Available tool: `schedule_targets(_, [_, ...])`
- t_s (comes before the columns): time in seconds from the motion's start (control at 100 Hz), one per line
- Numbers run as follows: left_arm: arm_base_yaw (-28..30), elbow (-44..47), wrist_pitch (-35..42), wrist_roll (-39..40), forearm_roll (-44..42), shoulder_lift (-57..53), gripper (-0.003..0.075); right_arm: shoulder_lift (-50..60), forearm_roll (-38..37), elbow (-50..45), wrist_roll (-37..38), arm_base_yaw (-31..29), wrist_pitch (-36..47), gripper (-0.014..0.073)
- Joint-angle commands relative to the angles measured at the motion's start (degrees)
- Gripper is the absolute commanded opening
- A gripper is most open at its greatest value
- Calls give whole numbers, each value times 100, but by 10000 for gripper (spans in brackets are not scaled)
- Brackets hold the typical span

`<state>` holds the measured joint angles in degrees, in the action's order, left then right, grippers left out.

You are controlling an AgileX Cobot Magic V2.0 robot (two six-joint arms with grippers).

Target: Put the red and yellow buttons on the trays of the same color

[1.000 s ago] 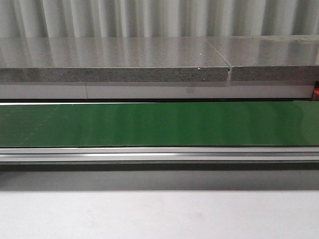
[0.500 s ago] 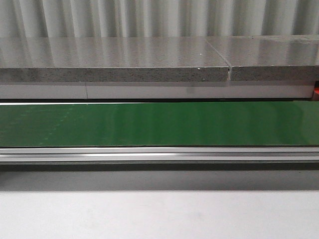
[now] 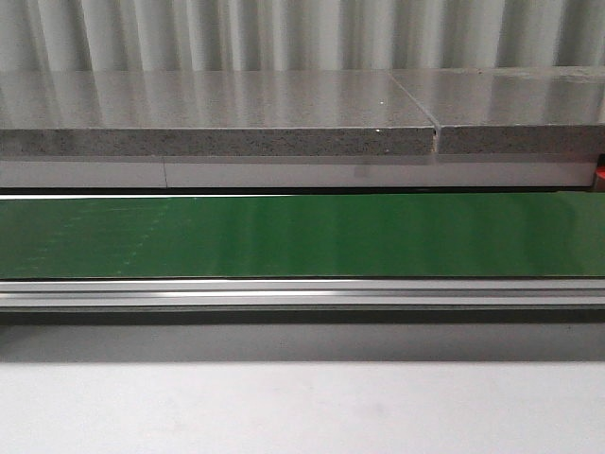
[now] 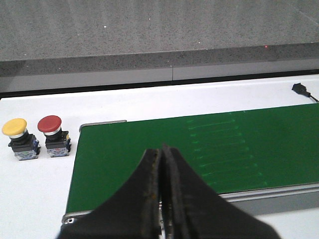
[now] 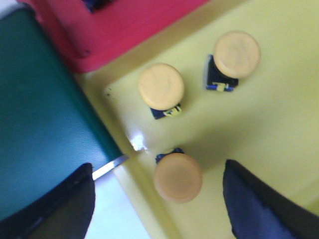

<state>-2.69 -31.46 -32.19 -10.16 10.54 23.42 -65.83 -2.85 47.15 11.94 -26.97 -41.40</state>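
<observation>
We find no brand, label or readable writing in any of the views.

Counting the buttons, we see five in all. In the left wrist view two stand side by side on the white bench (image 4: 40, 194), just off the end of the green conveyor belt (image 4: 199, 149): one yellow mushroom-head push button (image 4: 19, 139) and one red mushroom-head push button (image 4: 54, 136), each on a black and grey switch body, close together, though we cannot tell whether they touch. In the right wrist view three yellow-capped push buttons sit in the yellow plastic tray (image 5: 279, 124): the first (image 5: 161, 86) near the tray's corner, the second (image 5: 237, 54) further in, the third (image 5: 178, 177) near the tray's edge, between the fingers. A red plastic tray (image 5: 124, 25) lies right beside the yellow one; something dark shows inside it, too cropped to identify.

The left hand (image 4: 162, 189) has its black fingers pressed together with nothing between them, above the belt. The right hand (image 5: 159, 199) is spread wide and holds nothing; the third button stands free between its fingers (image 5: 251, 204).

The front view shows one green belt, its metal rail (image 3: 302, 295), a grey speckled stone slab (image 3: 217, 123) behind, and neither hand.
</observation>
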Motion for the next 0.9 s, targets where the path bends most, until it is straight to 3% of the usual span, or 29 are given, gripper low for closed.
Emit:
schedule_targets(0.0, [-45,-151,434,29,109,25,-20,531,-3,169,-62,291,343,541])
schedule_targets(0.35, [-45,-151,434,29,109,25,-20,1722,-3,82,-753,2425,817,541])
schedule_targets(0.61, [-45,-151,434,29,109,25,-20,2140,-3,-398,-870,3012,999,528])
schedule_targets(0.75, [-45,-151,434,29,109,25,-20,2234,-3,-507,-870,3012,1084,392])
schedule_targets(0.89, [-45,-151,434,29,109,25,-20,2242,-3,-507,-870,3012,1084,141])
